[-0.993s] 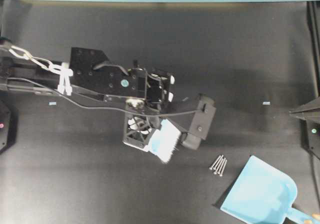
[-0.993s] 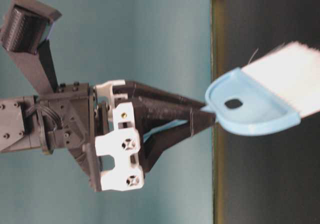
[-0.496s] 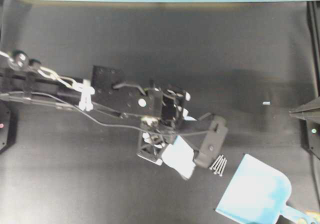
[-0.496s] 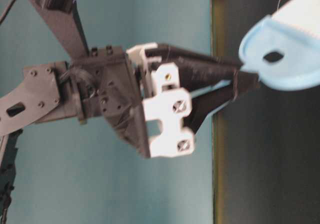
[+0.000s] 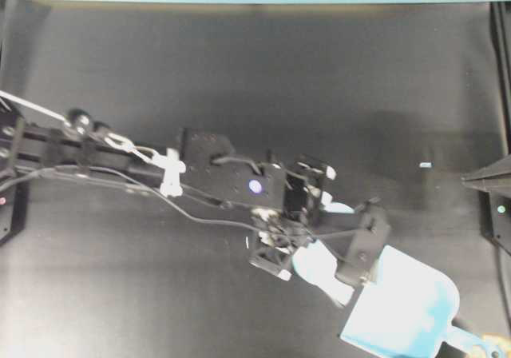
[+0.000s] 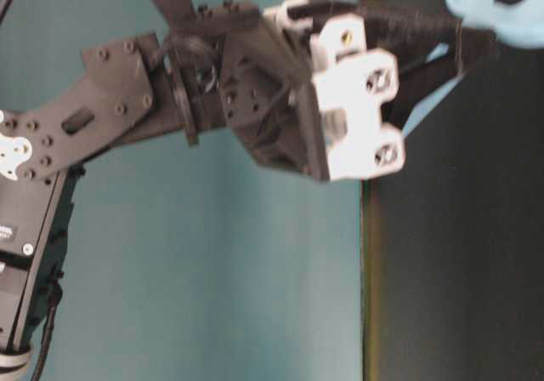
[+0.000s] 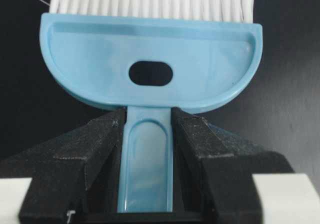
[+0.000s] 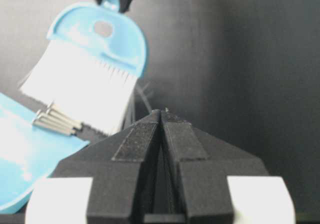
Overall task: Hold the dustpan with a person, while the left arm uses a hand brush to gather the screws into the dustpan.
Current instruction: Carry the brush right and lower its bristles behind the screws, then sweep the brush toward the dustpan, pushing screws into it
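Screws: a tight bundle lying right at the lip of the dustpan, half on the blue tray and half on the dark table as far as the right wrist view lets me judge; from overhead my own wrist hides them.
Hand brush: white bristles pressed against the screws on the side away from the pan; the thin handle runs straight back between my jaws.
Dustpan hold: the person shows only as fingertips at the pan's handle, at the bottom right edge of the overhead view.
Risk one: if I push harder than those fingers can resist, I expect the pan to slide back and the screws to stay on the table.
Risk two: the screws are round and loose, so a slanted stroke could roll them sideways past the rim.
Risk three: bristles riding over the bundle would leave it at the lip.
My left gripper: clamped on the brush handle, both jaws against it.
My left arm: stretched out low across the table toward the pan, wrist angled down.
My right gripper: jaws pressed together, nothing in them, parked well apart at the table's right edge.
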Robot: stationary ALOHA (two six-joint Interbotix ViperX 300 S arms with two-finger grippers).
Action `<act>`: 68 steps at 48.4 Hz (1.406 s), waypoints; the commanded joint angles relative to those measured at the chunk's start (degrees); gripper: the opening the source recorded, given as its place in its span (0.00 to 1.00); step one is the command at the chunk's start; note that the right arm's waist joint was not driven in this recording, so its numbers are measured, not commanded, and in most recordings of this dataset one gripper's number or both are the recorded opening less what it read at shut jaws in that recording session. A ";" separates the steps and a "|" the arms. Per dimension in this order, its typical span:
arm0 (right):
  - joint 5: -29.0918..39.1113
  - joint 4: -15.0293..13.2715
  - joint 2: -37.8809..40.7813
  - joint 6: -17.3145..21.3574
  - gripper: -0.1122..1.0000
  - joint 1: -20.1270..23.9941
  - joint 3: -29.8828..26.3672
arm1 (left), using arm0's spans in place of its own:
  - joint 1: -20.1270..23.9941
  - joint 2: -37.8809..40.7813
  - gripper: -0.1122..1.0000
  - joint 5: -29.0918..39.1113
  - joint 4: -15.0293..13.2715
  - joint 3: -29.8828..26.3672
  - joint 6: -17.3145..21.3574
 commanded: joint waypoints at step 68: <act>-0.26 -0.18 0.00 -0.35 0.10 0.00 -0.35 | -1.05 -16.96 0.38 -25.49 0.09 9.05 -4.39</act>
